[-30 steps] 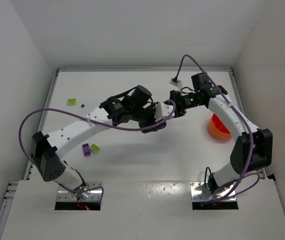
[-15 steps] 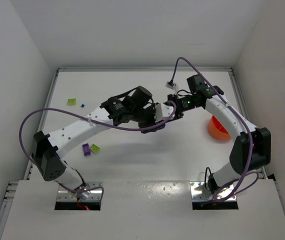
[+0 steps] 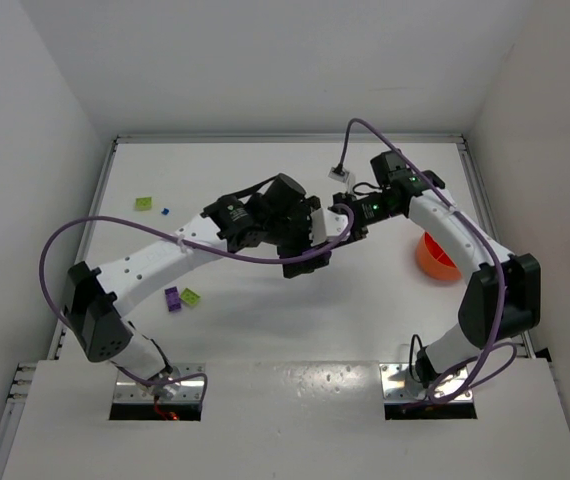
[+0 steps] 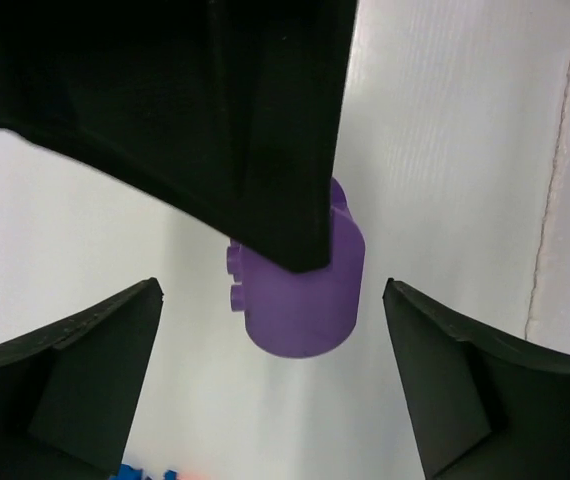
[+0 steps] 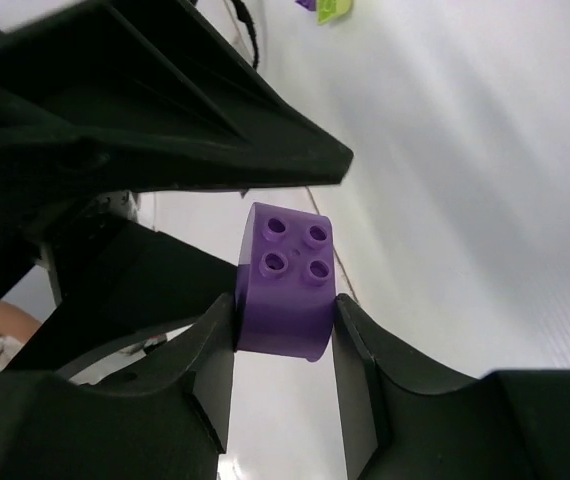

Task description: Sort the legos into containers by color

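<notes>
Purple and glossy, a small purple brick (image 5: 285, 285) with four round studs on one face and one rounded side is pinched between the right fingers (image 5: 210, 370) and held in the air over the middle of the counter (image 3: 265, 330). The left fingers (image 4: 85, 375) are spread wide on either side of it and are seen apart from it. The orange tub (image 3: 437, 258) stands near the counter's right edge, partly covered by the right arm. On the left side, a lime brick (image 3: 143, 203) and a tiny blue brick (image 3: 165, 211) lie near the far-left edge, and a second purple brick (image 3: 172, 298) and a second lime brick (image 3: 191, 296) lie side by side nearer the front. Both wrists are crowded together at the centre. Bare counter is seen in front of them and along the back wall.
</notes>
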Available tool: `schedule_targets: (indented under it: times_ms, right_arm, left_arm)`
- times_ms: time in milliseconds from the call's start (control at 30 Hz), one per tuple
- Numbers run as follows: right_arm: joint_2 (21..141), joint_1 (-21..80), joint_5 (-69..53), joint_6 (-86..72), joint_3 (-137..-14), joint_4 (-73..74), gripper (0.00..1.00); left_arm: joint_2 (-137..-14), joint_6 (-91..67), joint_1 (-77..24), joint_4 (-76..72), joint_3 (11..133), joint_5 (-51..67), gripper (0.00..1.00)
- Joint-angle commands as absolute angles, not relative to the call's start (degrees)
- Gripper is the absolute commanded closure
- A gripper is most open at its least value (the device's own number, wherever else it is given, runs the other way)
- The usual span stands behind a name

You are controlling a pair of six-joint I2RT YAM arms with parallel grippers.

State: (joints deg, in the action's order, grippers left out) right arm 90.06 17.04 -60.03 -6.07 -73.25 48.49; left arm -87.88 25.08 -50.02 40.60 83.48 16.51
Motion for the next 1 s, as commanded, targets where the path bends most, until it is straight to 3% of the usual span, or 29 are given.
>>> schedule_targets:
  times_ms: [0, 200, 400, 733, 967]
  right_arm:
    - [88.1, 16.6, -57.3, -4.7, -73.8, 47.6, 1.0]
    - [84.0, 14.5, -43.8, -3.2, -72.6, 47.5, 1.0]
    - [82.3, 10.0, -17.6, 2.4, -75.8, 53.8, 1.0]
    - [69.1, -1.8, -1.9, 25.2, -70.8, 58.0, 1.0]
    - [71.8, -9.0, -0.6, 44.0, -75.7, 58.9, 1.0]
  left_arm:
    - [-84.9, 24.4, -49.7, 38.3, 82.6, 15.0, 0.0]
    - [-80.3, 23.0, -44.9, 38.3, 80.2, 16.4, 0.0]
    - [-77.8, 21.3, -38.9, 39.6, 79.6, 17.5, 0.0]
    - [-81.3, 20.0, -34.5, 41.8, 80.7, 19.0, 0.0]
    - [-82.4, 20.0, -31.0, 42.4, 81.2, 25.0, 0.0]
